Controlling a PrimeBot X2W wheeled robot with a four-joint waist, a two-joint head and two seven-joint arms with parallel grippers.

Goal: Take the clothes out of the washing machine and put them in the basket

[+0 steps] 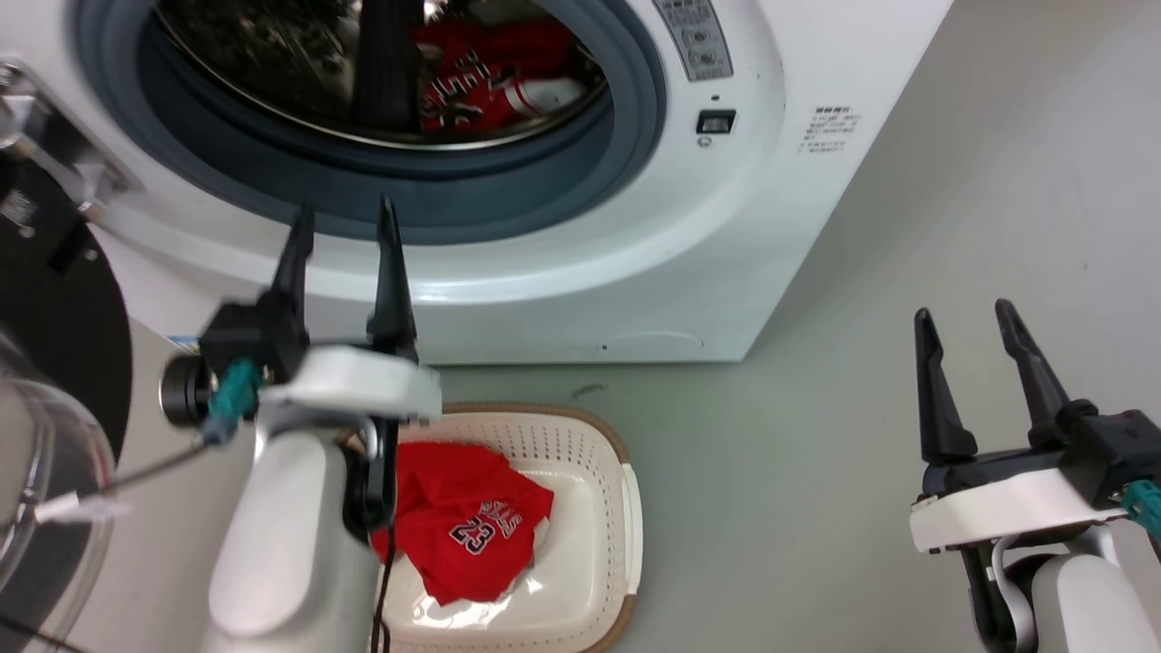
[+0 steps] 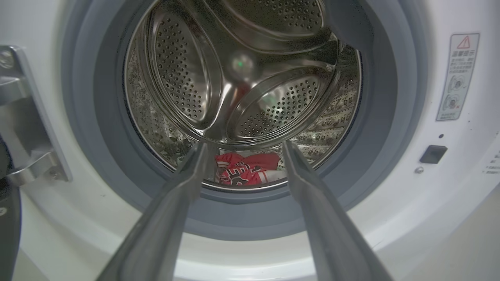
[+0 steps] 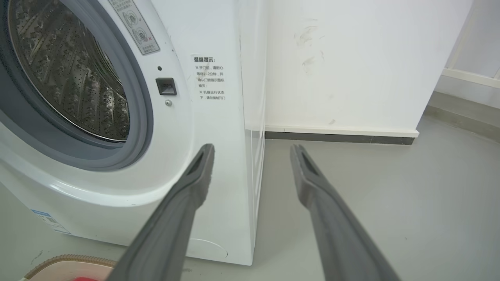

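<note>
Lower left of the head view: your left gripper [image 1: 346,210], two long dark fingers on a pale forearm, hangs with its fingers spread and nothing between them. Its tips are raised against the lower arc of the porthole. At lower right, your right gripper [image 1: 964,313] is likewise spread and empty over the bare grey floor [image 1: 816,453], well apart from the washer.

Bottom centre, partly behind your left forearm, the small cream plastic basket [image 1: 632,508], with perforated sides and a brown woven-look rim, sits on the floor near the washer's foot. A crumpled red jersey [image 1: 463,521] with white trim and the number 23 lies inside it.

Beyond, the large white front-loading washing machine [image 1: 653,263] takes the top of the frame. Its black-framed glass door [image 1: 54,308] is swung open at the left edge.

In the left wrist view, your spread fingers stand before the grey rubber rim and the shiny perforated steel drum [image 2: 273,97]. A second red garment [image 2: 246,169] with dark-and-white lettering lies on the drum's bottom near the front lip. It shows between the fingertips but lies past them, untouched.

In the right wrist view, a plain white wall [image 3: 343,58] stands behind the machine's right side.
</note>
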